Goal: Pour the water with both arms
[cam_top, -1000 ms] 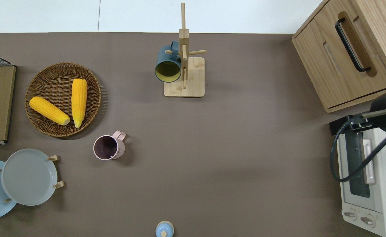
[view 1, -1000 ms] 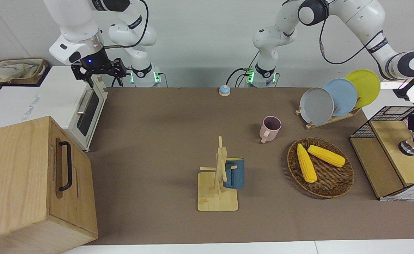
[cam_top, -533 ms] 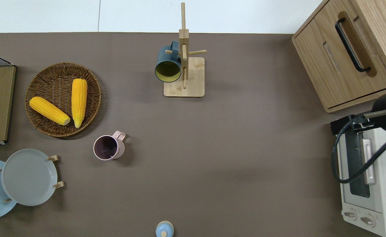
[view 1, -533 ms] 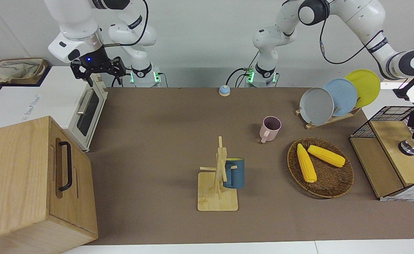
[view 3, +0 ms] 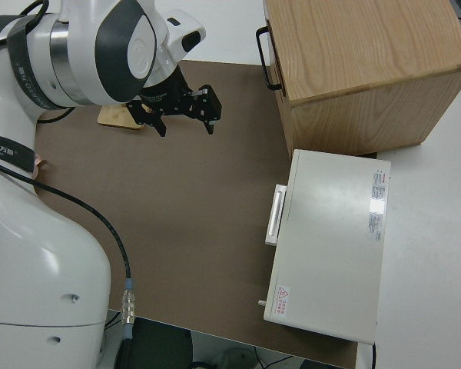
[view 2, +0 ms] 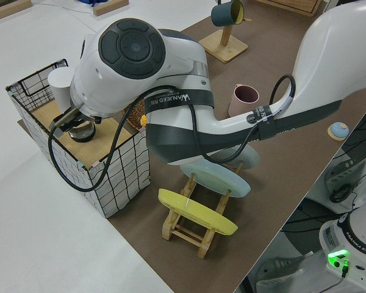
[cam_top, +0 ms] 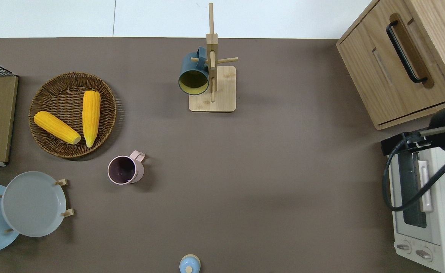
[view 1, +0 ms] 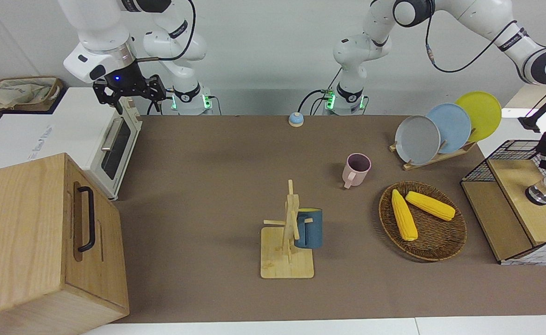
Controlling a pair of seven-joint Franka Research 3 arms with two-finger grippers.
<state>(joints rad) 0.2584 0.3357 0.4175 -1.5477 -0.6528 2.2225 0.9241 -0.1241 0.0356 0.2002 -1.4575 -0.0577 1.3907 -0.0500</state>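
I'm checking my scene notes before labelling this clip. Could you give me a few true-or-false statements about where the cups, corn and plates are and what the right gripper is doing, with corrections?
1. The blue mug hangs on the wooden mug tree. True.
2. The pink cup lies tipped on its side. False: it stands upright on the table, its opening up.
3. Two corn cobs lie in the wicker basket. True.
4. The right gripper holds a cup. False: its fingers are open and nothing is between them.
5. The plate rack holds three plates: grey, light blue and yellow. True.
6. The pink cup is farther from the robots than the blue mug. False: it is nearer to them.
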